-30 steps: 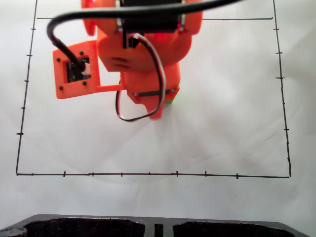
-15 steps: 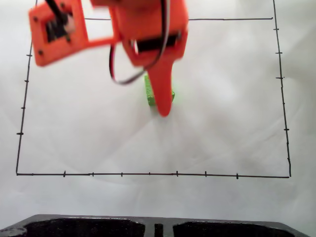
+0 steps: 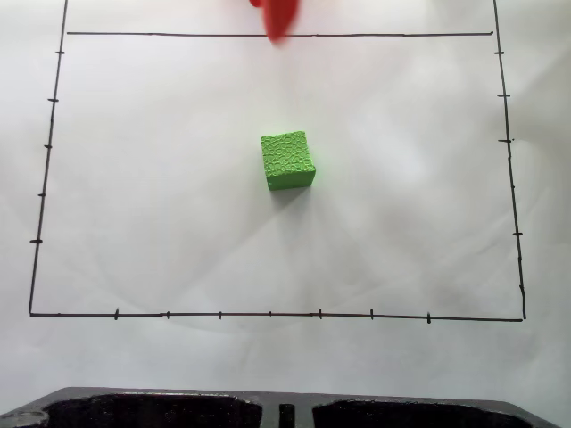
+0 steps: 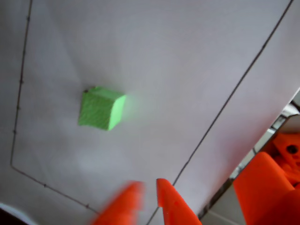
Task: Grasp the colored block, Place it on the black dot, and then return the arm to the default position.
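The colored block, a bright green crackled cube, rests alone on the white paper near the middle of the drawn rectangle. From the wrist camera the block lies up and to the left, well apart from the gripper. The black dot is hidden. In the fixed view the arm shows as a blurred orange fingertip at the top edge, far behind the block. The gripper enters the wrist view from the bottom. Its two orange fingers stand a narrow gap apart, holding nothing. One finger is blurred.
A thin black border line with ticks frames the white paper. A dark black moulded object lies along the fixed view's bottom edge. Orange arm parts sit at the wrist view's lower right, beyond the paper's edge.
The arm has let go of the block and pulled back up and away toward the top edge. The block, earlier covered by the gripper, now lies fully in view.
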Robot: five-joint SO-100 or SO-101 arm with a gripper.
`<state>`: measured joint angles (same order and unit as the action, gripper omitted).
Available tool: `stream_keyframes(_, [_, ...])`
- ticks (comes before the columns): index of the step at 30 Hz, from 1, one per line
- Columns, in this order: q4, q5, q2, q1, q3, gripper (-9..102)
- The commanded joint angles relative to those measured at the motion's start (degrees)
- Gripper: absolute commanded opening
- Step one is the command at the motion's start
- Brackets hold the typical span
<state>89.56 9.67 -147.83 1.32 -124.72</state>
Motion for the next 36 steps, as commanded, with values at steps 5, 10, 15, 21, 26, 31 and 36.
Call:
stream_keyframes(5, [-4.5, -2.3, -11.4, 1.1, -10.1, 0])
stream_keyframes(10, [-11.3, -0.4, -20.9, 0.9, -20.6, 0])
stream_keyframes(15, [-14.2, -0.3, -30.1, 0.9, -30.4, 0])
stream_keyframes(21, [-18.4, 0.1, -37.6, 1.3, -38.5, 0])
stream_keyframes(26, [-22.4, -1.6, -39.5, 1.7, -42.4, 0])
stream_keyframes(31, [-25.8, -2.0, -39.5, 0.9, -45.5, 0])
stream_keyframes(36, [-27.0, -3.4, -39.5, 0.7, -45.9, 0])
